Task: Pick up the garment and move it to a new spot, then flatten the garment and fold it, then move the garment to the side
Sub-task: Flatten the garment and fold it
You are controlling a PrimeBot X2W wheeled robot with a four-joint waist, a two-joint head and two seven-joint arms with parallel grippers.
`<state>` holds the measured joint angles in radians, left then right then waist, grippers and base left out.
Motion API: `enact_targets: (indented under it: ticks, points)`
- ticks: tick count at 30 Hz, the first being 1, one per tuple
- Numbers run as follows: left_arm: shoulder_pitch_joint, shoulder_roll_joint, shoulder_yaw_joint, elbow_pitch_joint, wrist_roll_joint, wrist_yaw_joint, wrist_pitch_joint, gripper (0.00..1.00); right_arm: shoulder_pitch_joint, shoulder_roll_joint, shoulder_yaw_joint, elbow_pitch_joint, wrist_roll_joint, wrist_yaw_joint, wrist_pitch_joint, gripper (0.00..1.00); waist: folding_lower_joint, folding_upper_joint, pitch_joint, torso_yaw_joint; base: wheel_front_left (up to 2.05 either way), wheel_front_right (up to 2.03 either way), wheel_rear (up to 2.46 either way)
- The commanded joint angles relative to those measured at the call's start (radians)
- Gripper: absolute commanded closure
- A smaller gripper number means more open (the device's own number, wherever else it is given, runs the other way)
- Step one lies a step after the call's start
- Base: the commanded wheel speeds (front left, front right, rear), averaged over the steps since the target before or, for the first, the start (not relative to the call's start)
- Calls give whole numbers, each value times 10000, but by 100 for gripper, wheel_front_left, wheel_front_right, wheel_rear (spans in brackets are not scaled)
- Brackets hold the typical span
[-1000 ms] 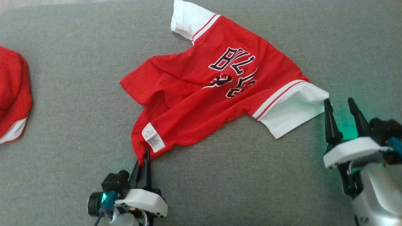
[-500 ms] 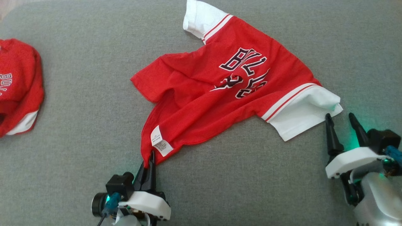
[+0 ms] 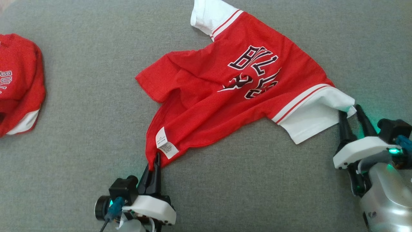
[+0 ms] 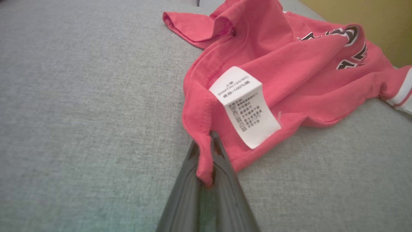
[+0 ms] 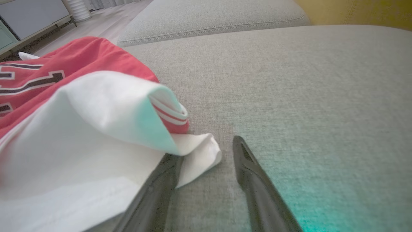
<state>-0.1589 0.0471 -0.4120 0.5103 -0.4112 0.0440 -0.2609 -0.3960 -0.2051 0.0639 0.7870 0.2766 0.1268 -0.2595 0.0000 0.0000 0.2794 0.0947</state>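
Note:
A red T-shirt [image 3: 231, 93] with white sleeves and black lettering lies crumpled on the grey cushion [image 3: 80, 129]. My left gripper [image 3: 155, 160] is shut on the shirt's near hem corner, just below the white care label [image 3: 165, 146]. In the left wrist view the red hem [image 4: 206, 151] is pinched between the closed fingers, beside the label [image 4: 244, 106]. My right gripper [image 3: 350, 111] stands open at the outer corner of the white sleeve [image 3: 315, 116]. In the right wrist view that sleeve corner [image 5: 199, 151] lies over the left finger [image 5: 164, 180] and reaches into the gap.
A second red garment [image 3: 19, 87] with white trim lies at the far left of the cushion. A cushion seam [image 5: 209, 30] runs behind the shirt, with a yellow surface [image 5: 354, 11] beyond. Bare grey fabric stretches along the near side between my arms.
The head camera has shifted. My right gripper has advanced up to the white sleeve, so its corner now sits between the open fingers. The left gripper keeps its hold on the hem.

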Motion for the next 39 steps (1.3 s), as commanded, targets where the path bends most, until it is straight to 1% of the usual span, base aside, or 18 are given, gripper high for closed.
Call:
enact_targets:
  ticks: [1, 5, 9, 13, 18, 19, 20, 21, 24, 26, 29, 33, 36, 39]
  points:
    - [-81, 31, 314, -119, 92, 53, -9, 100, -77, -49, 351, 13, 121, 39, -22, 100, 0, 0, 31, -3, 0, 0, 0]
    - [-142, 31, 351, -93, 137, 56, -9, 100, -143, -110, 652, 228, 534, 39, -22, 100, 0, 0, 52, -25, 0, 0, 0]
    - [-117, 31, 578, -238, 166, 34, -9, 100, 19, -145, 630, -365, 1050, 39, -22, 100, 0, 0, -177, -145, 0, 0, 0]
    - [-215, 31, 969, -772, 359, -136, -9, 100, 402, -135, 619, -1752, 1912, 39, -22, 100, 0, 0, -658, -360, 0, 0, 0]
    - [-730, 45, 1680, -1721, 839, -603, -9, 100, 664, -333, 1112, -3950, 3756, 39, -22, 100, 0, 0, -1462, -745, 0, 0, 0]
    - [-1089, 196, 1914, -2067, 1034, -871, -9, 100, 586, -533, 1361, -4750, 4579, 39, -22, 100, 0, 0, -1811, -914, 0, 0, 0]
    - [-1089, 196, 1914, -2067, 1034, -871, -9, 100, 586, -533, 1361, -4750, 4579, 39, -22, 100, 0, 0, -1811, -914, 0, 0, 0]
    - [-1282, 293, 2042, -2196, 1078, -968, -9, 100, 507, -617, 1405, -5093, 5030, 39, -21, 100, 0, 0, -2006, -1012, 0, 0, 0]
    - [-2008, 699, 2277, -2547, 1095, -1259, -9, 100, 90, -892, 1320, -6085, 6148, 39, 105, 100, 0, 0, -2501, -1259, 0, 0, 0]
    - [-2620, 1036, 2361, -2837, 999, -1403, 108, 100, -295, -1043, 1127, -6699, 6594, 39, 238, 100, 0, 0, -2767, -1412, 0, 0, 0]
    - [-3621, 1482, 2495, -3597, 725, -1529, 737, 100, -1008, -1141, 680, -7517, 7120, 39, 580, 100, 0, 0, -2979, -1563, 0, 0, 0]
    - [-4906, 1948, 2574, -4752, 424, -1594, 1907, 100, -2088, -1160, -13, -8220, 7370, 39, 1241, 100, 0, 0, -3110, -1594, 0, 0, 0]
    - [-5647, 2060, 2657, -5280, 123, -1539, 2908, 100, -2923, -1013, -569, -8262, 7290, 39, 1916, 100, 0, 0, -3073, -1536, 0, 0, 0]
    - [-6129, 2132, 2691, -5396, 17, -1282, 3844, 100, -3705, -853, -901, -7926, 6895, 39, 2629, 100, 0, 0, -2849, -1480, 0, 0, 0]
